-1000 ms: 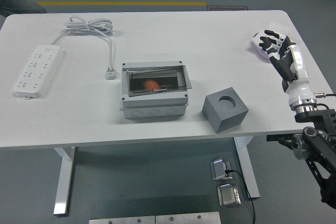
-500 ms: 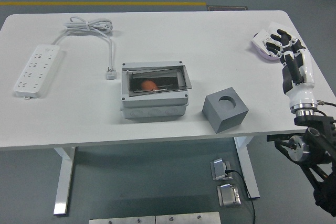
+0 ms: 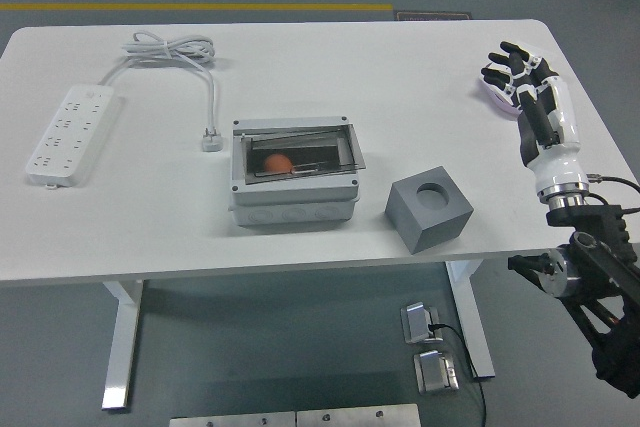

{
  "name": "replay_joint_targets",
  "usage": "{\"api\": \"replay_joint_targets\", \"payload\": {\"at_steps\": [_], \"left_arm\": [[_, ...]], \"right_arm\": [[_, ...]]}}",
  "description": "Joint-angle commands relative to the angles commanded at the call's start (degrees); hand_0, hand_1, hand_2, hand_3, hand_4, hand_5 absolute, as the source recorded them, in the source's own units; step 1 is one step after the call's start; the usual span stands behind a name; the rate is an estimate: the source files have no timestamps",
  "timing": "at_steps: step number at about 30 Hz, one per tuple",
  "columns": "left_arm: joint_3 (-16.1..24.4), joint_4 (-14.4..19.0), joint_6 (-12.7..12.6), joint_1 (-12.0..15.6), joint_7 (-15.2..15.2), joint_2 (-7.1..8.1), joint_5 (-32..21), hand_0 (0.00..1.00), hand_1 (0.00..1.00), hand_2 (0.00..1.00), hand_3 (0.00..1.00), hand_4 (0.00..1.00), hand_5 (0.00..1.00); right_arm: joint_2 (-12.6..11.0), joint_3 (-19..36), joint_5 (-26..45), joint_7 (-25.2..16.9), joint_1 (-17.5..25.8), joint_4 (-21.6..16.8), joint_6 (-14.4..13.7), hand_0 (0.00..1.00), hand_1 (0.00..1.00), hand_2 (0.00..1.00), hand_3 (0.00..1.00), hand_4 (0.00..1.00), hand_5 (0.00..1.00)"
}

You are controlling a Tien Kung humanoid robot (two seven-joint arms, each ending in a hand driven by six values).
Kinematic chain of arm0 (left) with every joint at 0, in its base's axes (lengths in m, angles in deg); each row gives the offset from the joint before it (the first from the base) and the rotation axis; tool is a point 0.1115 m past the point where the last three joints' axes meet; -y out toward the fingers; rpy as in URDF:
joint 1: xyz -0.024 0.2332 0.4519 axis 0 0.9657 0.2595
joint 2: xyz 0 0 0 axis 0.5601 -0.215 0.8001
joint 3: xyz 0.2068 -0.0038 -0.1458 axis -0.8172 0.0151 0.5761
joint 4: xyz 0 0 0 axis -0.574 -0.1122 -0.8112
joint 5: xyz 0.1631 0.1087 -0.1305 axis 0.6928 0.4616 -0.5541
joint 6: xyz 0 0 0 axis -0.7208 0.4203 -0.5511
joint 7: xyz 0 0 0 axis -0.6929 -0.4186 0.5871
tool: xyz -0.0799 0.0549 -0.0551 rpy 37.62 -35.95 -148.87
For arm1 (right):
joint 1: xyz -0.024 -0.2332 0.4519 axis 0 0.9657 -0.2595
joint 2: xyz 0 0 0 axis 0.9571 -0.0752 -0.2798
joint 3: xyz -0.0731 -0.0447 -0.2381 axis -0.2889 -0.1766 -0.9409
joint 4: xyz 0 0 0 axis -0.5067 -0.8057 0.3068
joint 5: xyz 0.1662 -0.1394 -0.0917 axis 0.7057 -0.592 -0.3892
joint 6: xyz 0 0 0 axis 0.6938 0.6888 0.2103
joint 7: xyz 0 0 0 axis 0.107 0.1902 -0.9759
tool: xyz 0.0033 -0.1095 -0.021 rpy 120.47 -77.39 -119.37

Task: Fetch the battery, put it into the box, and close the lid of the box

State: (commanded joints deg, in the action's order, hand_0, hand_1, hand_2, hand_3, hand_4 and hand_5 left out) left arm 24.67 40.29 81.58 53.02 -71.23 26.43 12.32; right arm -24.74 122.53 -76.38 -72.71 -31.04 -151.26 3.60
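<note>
My right hand [image 3: 517, 75] hovers with fingers spread and empty over a pale flat object [image 3: 494, 92] at the white table's [image 3: 420, 47] far right edge. Mid-table sits the grey plastic box [image 3: 294, 173], its clear lid [image 3: 300, 151] lying askew inside over an orange round item [image 3: 279, 162]. A grey cube with a round hole [image 3: 429, 210] stands just right of the box.

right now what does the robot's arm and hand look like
Only the right arm shows. Its right hand has black fingers with white segments, on a white forearm shell with a black panel. Below it comes a silver wrist ring, a thin cable, then black jointed metal links.
</note>
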Motion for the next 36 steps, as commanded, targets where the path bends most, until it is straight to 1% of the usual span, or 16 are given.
{"api": "replay_joint_targets", "payload": {"at_steps": [17, 36], "left_arm": [[-0.5, -0.1, -0.3, 1.1, -0.2, -0.93, -1.5, 0.64, 0.687, 0.587, 0.568, 0.578, 0.015], [-0.1, -0.1, -0.3, 1.3, 0.0, -0.99, -0.8, 0.64, 0.687, 0.587, 0.568, 0.578, 0.02]], "right_arm": [[-0.2, -0.4, -1.1, 0.3, -1.6, 0.1, -0.6, 0.727, 0.627, 0.655, 0.698, 0.807, 0.599], [-0.1, -0.3, -1.6, 0.4, -2.4, 0.7, -0.8, 0.726, 0.63, 0.656, 0.698, 0.806, 0.597]]}}
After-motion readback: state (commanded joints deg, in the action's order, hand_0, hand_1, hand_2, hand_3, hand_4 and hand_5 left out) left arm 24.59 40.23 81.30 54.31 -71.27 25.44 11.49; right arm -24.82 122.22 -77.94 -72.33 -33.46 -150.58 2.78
